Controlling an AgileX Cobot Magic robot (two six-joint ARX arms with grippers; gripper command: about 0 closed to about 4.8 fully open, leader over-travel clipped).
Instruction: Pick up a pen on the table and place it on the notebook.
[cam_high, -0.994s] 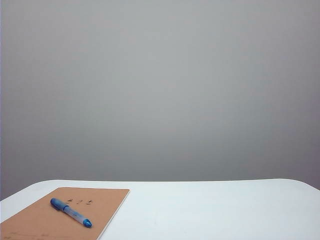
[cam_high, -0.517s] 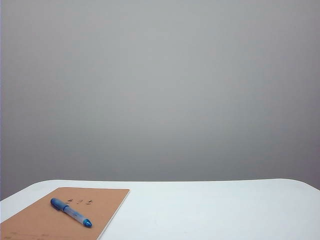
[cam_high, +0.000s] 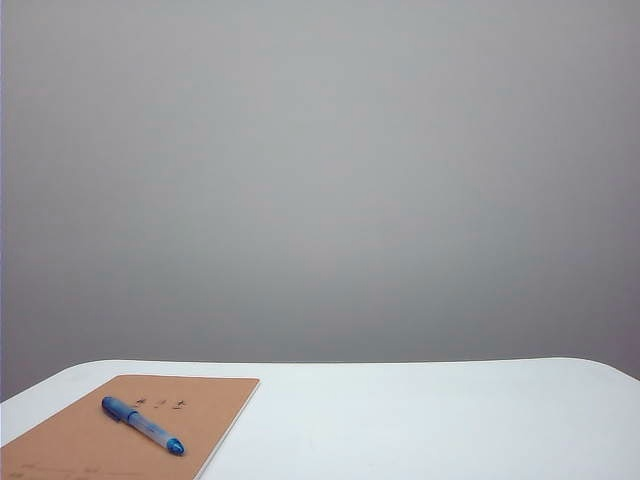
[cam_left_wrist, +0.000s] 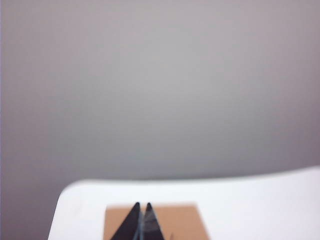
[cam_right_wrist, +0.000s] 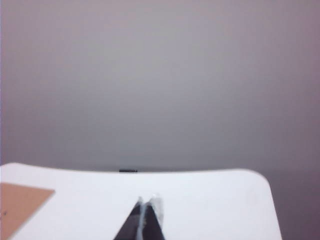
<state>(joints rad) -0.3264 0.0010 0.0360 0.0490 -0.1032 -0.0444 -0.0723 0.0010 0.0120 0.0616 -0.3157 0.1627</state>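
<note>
The pen (cam_high: 142, 425) is lying flat on the notebook (cam_high: 110, 435), running diagonally across the tan cover with its dark blue cap toward the far side and its blue tip toward the near right edge. The notebook is sitting flat on the white surface (cam_high: 420, 420) at the left of the exterior view, with a few small dark printed marks showing near its far edge, just beyond the pen's cap. No arm is showing in the exterior view. In the left wrist view, the left claw (cam_left_wrist: 142, 222) is hanging above the near part of the notebook (cam_left_wrist: 180, 220), its two dark fingertips pressed together and gripping nothing; the picture is blurred. In the right wrist view, the right claw (cam_right_wrist: 146, 217) is hovering over bare white surface (cam_right_wrist: 210, 200), well apart from the corner of the notebook (cam_right_wrist: 22, 202) showing at the edge of the frame; its fingertips are likewise meeting, with nothing between them. The pen is not showing in either wrist view.
</note>
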